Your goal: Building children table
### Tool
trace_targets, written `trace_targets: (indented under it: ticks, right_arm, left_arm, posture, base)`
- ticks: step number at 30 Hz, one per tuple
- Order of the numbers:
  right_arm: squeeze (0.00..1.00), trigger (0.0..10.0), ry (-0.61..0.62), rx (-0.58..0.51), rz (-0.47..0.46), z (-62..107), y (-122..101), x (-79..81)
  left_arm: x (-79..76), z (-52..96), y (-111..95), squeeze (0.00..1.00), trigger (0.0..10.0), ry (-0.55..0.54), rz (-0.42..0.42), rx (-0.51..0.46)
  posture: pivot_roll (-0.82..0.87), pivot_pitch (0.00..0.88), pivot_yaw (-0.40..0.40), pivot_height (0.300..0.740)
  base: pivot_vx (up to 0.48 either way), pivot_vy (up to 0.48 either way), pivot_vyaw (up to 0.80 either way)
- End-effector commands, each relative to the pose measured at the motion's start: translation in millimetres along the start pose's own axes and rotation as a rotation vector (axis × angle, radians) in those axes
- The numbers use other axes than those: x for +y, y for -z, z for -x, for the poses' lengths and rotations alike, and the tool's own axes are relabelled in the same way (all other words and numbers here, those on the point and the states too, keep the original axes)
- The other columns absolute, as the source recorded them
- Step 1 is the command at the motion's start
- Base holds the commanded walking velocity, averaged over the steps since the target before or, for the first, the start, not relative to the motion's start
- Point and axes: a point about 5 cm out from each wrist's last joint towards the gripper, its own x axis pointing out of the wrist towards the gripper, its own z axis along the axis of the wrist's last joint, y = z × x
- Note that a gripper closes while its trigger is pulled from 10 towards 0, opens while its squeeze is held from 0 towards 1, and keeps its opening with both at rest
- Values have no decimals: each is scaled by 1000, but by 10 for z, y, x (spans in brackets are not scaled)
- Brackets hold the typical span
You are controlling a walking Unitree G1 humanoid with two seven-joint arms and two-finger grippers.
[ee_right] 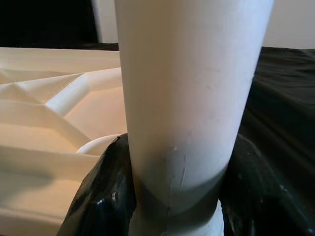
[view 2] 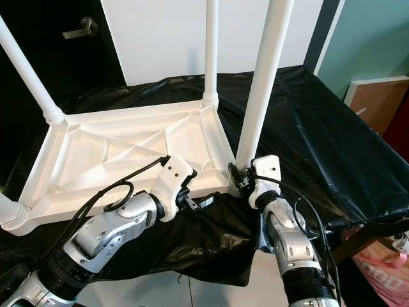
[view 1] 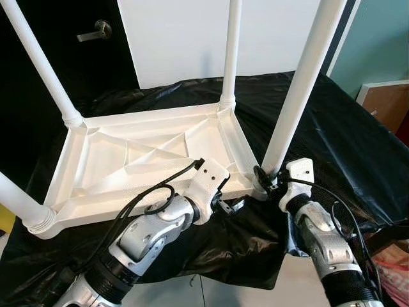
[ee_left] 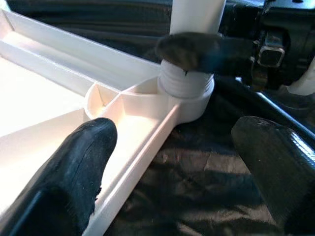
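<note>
Jaws of right gripper (view 1: 267, 180) clasp table leg (view 1: 300, 83) seated in tabletop (view 1: 102, 160) socket.

table (view 1: 137, 160): smooth white plastic | sheet (view 1: 332, 134): glossy crinkled black plastic | leg (ee_right: 192, 98): matt white plastic

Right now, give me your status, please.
Right gripper shut on near right leg at its base. Left gripper open beside tabletop edge. Table upside down, four legs in. Nothing blocking.
</note>
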Motion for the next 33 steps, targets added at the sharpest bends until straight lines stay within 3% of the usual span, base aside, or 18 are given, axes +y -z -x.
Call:
trace_targets:
  ticks: [1,2,4,10,14,25,26,27,33]
  right_arm:
    - [0,10000,98,125,-21,100,236,-80]
    - [0,10000,98,125,-21,100,236,-80]
    - [0,10000,227,146,-41,148,283,-58]
    - [0,10000,359,144,-64,171,293,20]
    - [0,10000,363,116,-73,158,232,76]
    - [0,10000,366,68,-41,166,137,42]
    - [776,10000,362,55,-34,177,116,34]
    - [1000,10000,359,46,-31,186,102,29]
    - [1000,10000,262,-54,-10,237,-59,-17]
  left_arm:
    - [-86,8,10,0,10000,154,-13,-2]
    - [-86,8,10,0,10000,154,-13,-2]
    - [-70,17,12,0,10000,144,-8,-3]
    - [-44,35,33,0,10000,111,-1,0]
    - [-64,31,33,0,10000,109,-1,-4]
    - [-29,14,47,0,10000,96,-28,-3]
    - [-27,8,40,0,10000,94,-34,-5]
    - [-27,4,33,0,10000,93,-38,-8]
    - [-44,-12,4,0,10000,96,-34,-26]
  posture:
    - [-150,57,-1,740]
    - [-150,57,-1,740]
    - [-146,67,-10,740]
    - [-139,73,-11,740]
    - [-143,68,-10,740]
    - [-163,66,1,740]
    - [-167,61,3,740]
    - [-167,61,3,740]
    - [-172,62,6,740]
  base:
    - [0,0,0]
    - [0,0,0]
    - [0,0,0]
    - [0,0,0]
    - [0,0,0]
    - [0,0,0]
    - [0,0,0]
    - [0,0,0]
    - [0,0,0]
